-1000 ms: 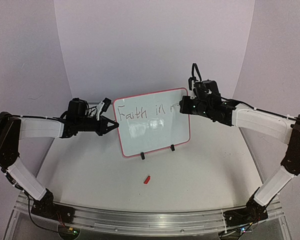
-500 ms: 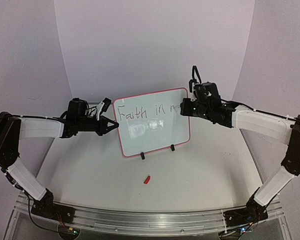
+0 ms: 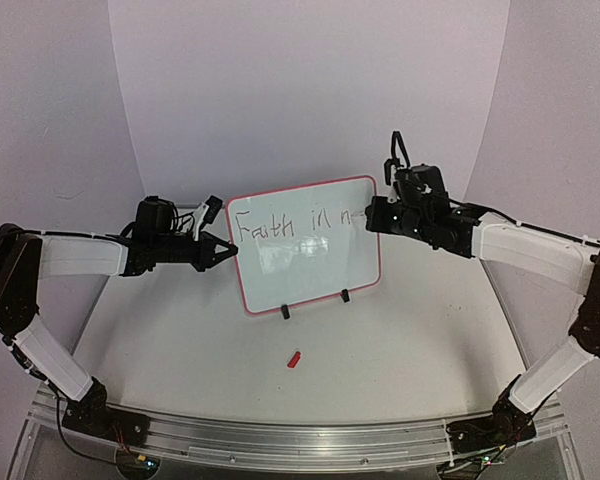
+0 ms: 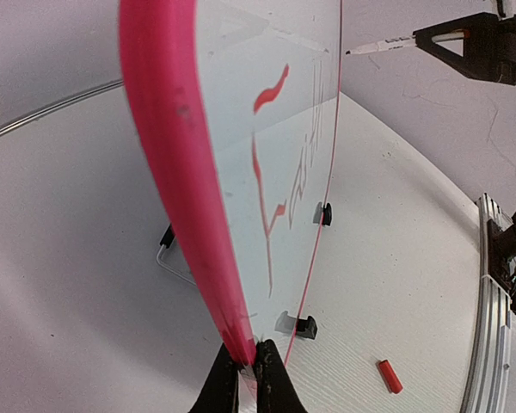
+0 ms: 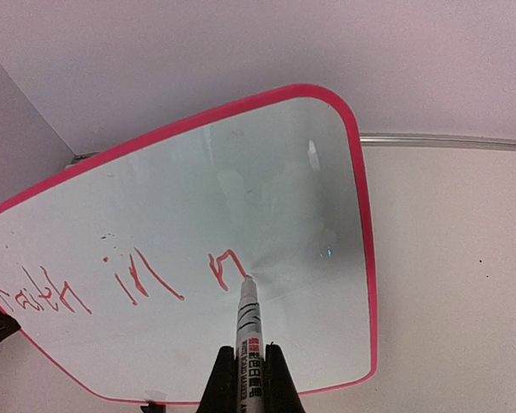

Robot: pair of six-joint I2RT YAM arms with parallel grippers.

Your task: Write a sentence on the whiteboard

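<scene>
The whiteboard point(image 3: 305, 260) stands upright on two black feet at the table's middle, white with a red-pink rim. The sentence point(image 3: 290, 224) reads "Faith in n" along its top, in red strokes in the right wrist view point(image 5: 138, 280). My left gripper point(image 3: 223, 250) is shut on the whiteboard's left edge point(image 4: 185, 198). My right gripper point(image 3: 373, 215) is shut on a white marker point(image 5: 248, 323). Its tip touches the board at the end of the "n" point(image 5: 226, 265). The marker also shows in the left wrist view point(image 4: 383, 45).
A small red marker cap point(image 3: 294, 359) lies on the table in front of the whiteboard, also in the left wrist view point(image 4: 390, 377). A metal rail point(image 3: 280, 440) runs along the near edge. Curved white walls close in behind and at both sides.
My right gripper has shifted slightly right along the top line of the board with the marker, and the "n" stroke has grown. The left arm and the board have not moved.
</scene>
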